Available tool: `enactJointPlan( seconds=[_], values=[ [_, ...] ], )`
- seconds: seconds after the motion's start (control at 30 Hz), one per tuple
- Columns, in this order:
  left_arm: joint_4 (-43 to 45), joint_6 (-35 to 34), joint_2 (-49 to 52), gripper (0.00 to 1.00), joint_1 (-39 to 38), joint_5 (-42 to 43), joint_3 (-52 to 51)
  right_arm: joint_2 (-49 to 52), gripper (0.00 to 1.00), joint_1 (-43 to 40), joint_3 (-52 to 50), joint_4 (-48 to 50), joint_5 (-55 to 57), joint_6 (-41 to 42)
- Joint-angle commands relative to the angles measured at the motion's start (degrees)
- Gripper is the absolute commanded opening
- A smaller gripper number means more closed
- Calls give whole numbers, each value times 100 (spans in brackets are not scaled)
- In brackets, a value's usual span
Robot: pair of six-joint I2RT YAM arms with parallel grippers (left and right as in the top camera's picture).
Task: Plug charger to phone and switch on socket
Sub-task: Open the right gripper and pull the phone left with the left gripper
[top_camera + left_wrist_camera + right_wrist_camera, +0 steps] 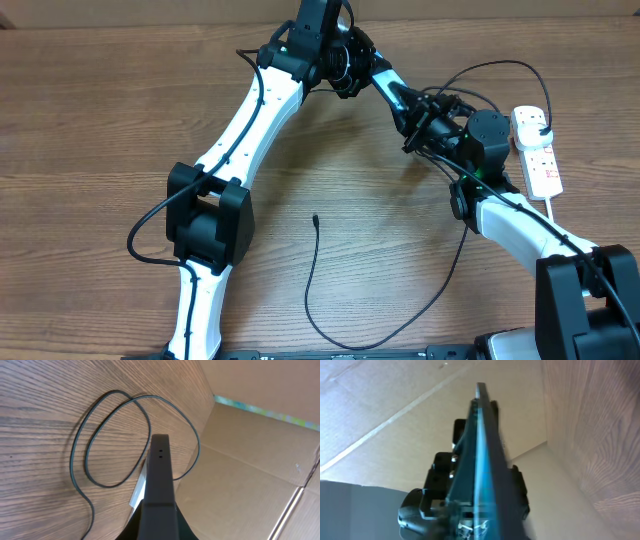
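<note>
Black on wood nearest: charger (312, 270) lying slack across the table (100, 120), small tip bare and well apart from everything. Farther, off to the right: socket (541, 158) flat on the wood, black plug at its far end. Farther again, held aloft: right gripper (420, 118) around one end of the phone (392, 92), gripping or loose, cannot tell which; left gripper (372, 72) pinched tight on the other end.

Likely to go wrong: phone twisting or slipping in a one-ended pinch if released by the right too soon; limp tip missing the port; cable snagging an arm.

Counted: one charger, one phone, one socket, two grippers.
</note>
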Motion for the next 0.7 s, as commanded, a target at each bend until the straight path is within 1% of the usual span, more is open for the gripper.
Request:
enactJointPlan(
  seconds=[0.0, 0.13, 0.17, 0.23, 0.33, 0.37, 0.4, 0.43, 0.53, 0.57, 0.63, 0.67],
  values=[
    [50, 79, -26, 4, 68, -35, -13, -59, 43, -4, 92, 28, -157, 704],
    [48, 83, -26, 4, 236, 90, -13, -59, 70, -4, 92, 28, -157, 704],
    [48, 94, -26, 4, 326, 164, -13, -59, 75, -4, 92, 28, -157, 702],
    [50, 190, -26, 4, 487, 319, -13, -59, 78, -4, 92, 28, -157, 682],
    [42, 507, -26, 4, 732, 599, -13, -59, 79, -4, 90, 28, -162, 603],
    [26, 813, -26, 4, 935, 931, -13, -59, 79, -4, 90, 28, -164, 293],
    [28, 942, -26, 4, 1008, 1084, -13, -59, 80, -4, 87, 28, -168, 116],
    [24, 1204, -26, 4, 1139, 1390, -13, -59, 98, -7, 87, 28, -240, -157],
    [-35, 1814, -26, 4, 1423, 2251, -13, -59, 100, -7, 87, 31, -437, -1019],
    [-35, 2092, -26, 4, 1528, 2682, -13, -59, 100, -15, 87, 33, -535, -1495],
    [-39, 2490, -26, 4, 1663, 3200, -13, -59, 100, -33, 87, 52, -750, -2157],
    [-46, 2664, -26, 4, 1738, 3467, -13, -59, 100, -44, 87, 133, -966, -2653]
  ],
)
